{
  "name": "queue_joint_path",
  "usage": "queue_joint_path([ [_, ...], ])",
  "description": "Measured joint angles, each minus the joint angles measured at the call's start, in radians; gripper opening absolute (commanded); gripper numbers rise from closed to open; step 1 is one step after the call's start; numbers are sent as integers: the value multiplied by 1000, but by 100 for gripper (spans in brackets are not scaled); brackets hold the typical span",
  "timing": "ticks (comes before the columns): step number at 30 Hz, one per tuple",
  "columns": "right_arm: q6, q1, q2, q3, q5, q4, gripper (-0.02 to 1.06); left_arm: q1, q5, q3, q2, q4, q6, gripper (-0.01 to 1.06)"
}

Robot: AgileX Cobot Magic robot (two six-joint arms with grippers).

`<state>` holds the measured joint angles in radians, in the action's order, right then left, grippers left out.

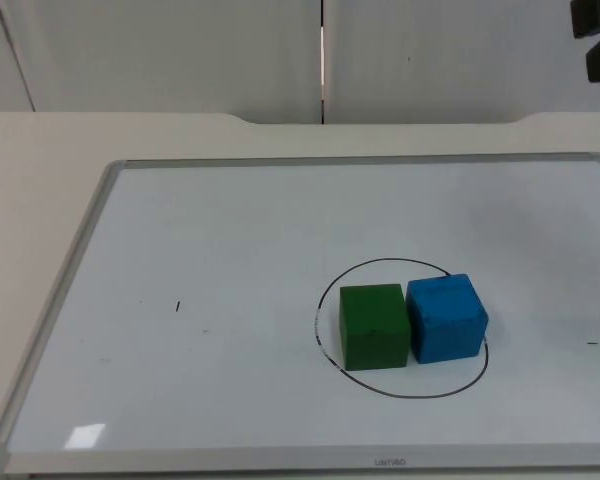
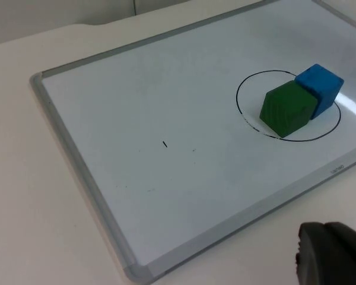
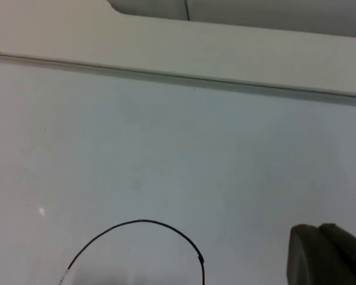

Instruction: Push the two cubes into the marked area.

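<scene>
Sitting side by side on a glossy whiteboard (image 1: 230,240) with a rounded grey metal frame, the green cube (image 1: 374,326) and the blue cube (image 1: 446,318) touch along one face, lower right of centre in the top view. Both are chunky matte blocks with slightly scuffed paint. A hand-drawn black circle (image 1: 380,267) loops around them: the green one is fully inside, while the blue one's right edge sits just about on the line. A tiny black tick mark (image 1: 177,306) shows on the board well to their left, and another short dash (image 1: 592,343) near the right edge. The board lies on a plain cream table (image 1: 40,180).

The right arm (image 1: 598,35) waits at the upper right corner. The left gripper (image 2: 332,255) hangs over the table beside the board's frame, the right gripper (image 3: 326,255) above the board near the circle's arc. Both pairs of jaws are shut, and neither holds anything.
</scene>
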<state>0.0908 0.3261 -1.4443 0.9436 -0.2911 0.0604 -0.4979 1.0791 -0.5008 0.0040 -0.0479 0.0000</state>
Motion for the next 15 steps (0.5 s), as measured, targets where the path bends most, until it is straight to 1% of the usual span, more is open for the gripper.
queue_joint_path([
  [4, 0, 0, 0, 0, -26, -2, 0, 0, 0, 0, 0, 0, 0, 0],
  [7, 0, 0, 0, 0, -29, -4, 0, 0, 0, 0, 0, 0, 0, 0],
  [12, -47, 0, 0, 0, -33, -8, 0, 0, 0, 0, 0, 0, 0, 0],
  [15, -68, 0, 0, 0, -36, -30, 0, 0, 0, 0, 0, 0, 0, 0],
])
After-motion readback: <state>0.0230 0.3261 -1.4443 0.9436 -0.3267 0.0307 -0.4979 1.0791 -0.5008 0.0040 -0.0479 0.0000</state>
